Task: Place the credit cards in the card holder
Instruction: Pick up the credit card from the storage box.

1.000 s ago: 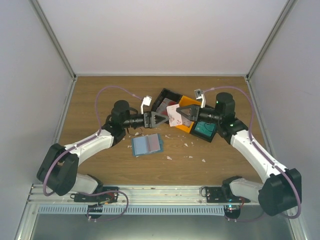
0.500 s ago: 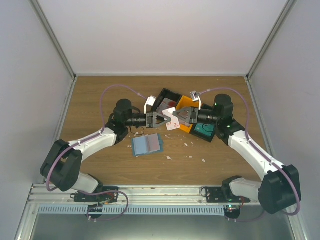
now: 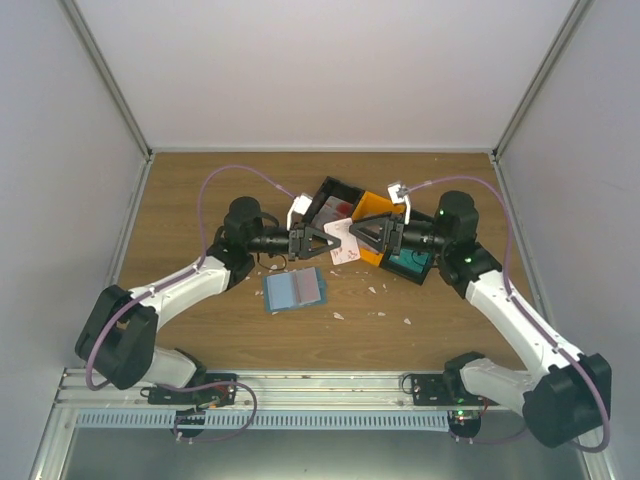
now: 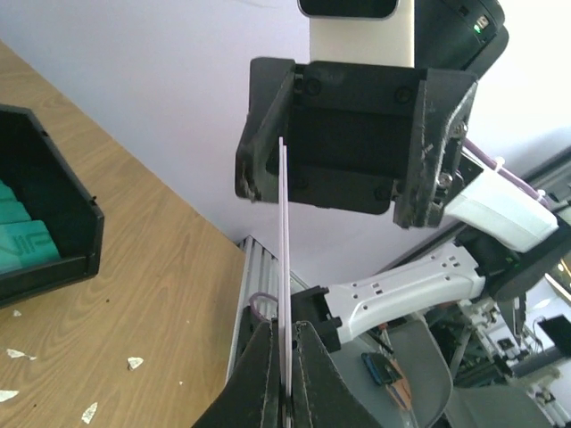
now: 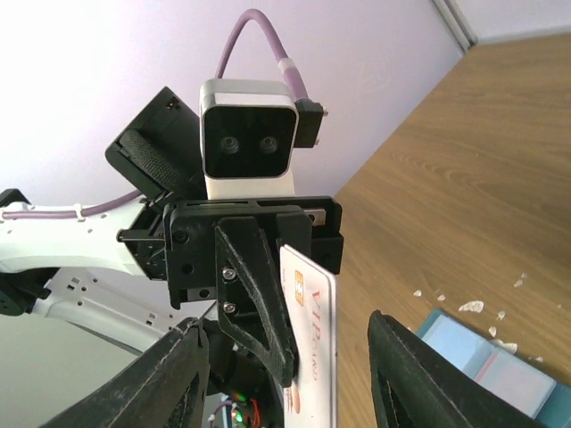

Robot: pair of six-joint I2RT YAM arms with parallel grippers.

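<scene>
A white credit card point(image 3: 342, 243) with red print hangs in the air between both grippers, above the table beside the tray. My left gripper point(image 3: 322, 241) is shut on its left edge. Edge-on in the left wrist view, the card point(image 4: 284, 267) runs up from the pinched left gripper point(image 4: 287, 349). My right gripper point(image 3: 356, 233) is open, its fingers standing apart on either side of the card point(image 5: 314, 339) without touching it. The blue card holder point(image 3: 296, 289) lies flat on the table below, and it also shows at the right wrist view's lower corner point(image 5: 500, 367).
A black-and-orange tray point(image 3: 372, 208) sits behind the grippers, with teal cards point(image 3: 408, 262) in its right compartment also seen from the left wrist. White scraps point(image 3: 338, 316) litter the wood near the holder.
The left gripper has closed on the card. The right gripper has opened, let the card go, and drawn back a little to the right.
</scene>
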